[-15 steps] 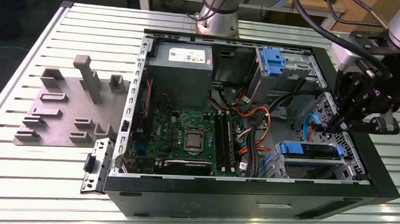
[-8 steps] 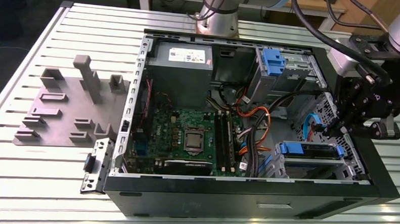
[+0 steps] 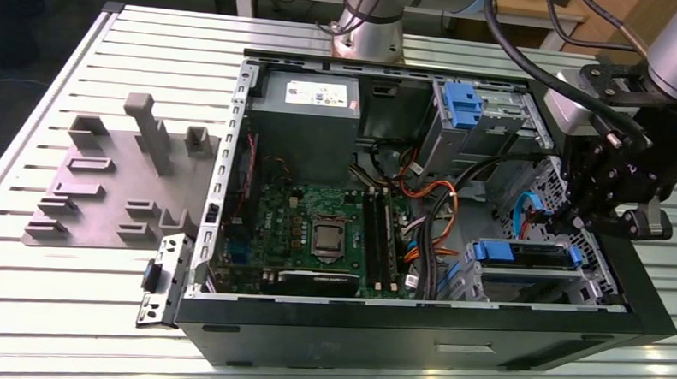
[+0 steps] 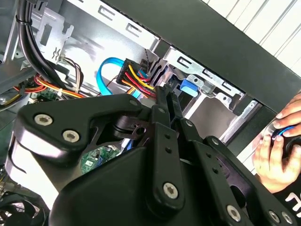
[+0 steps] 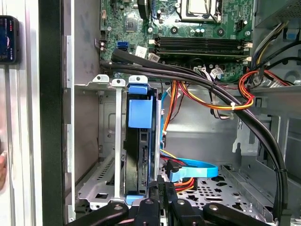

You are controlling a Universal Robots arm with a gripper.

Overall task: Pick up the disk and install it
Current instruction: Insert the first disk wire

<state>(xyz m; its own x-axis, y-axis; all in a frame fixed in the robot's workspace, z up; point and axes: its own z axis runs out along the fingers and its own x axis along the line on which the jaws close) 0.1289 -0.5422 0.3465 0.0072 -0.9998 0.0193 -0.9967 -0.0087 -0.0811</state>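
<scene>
Beside orange cables (image 5: 225, 104) — disk (image 5: 139, 155) in bay, gripper (image 5: 160, 200) at its end.

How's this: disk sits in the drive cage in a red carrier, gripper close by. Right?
Carrier is blue, not red; the first wrist view shows it. The disk does sit in the drive cage, gripper close by.
</scene>
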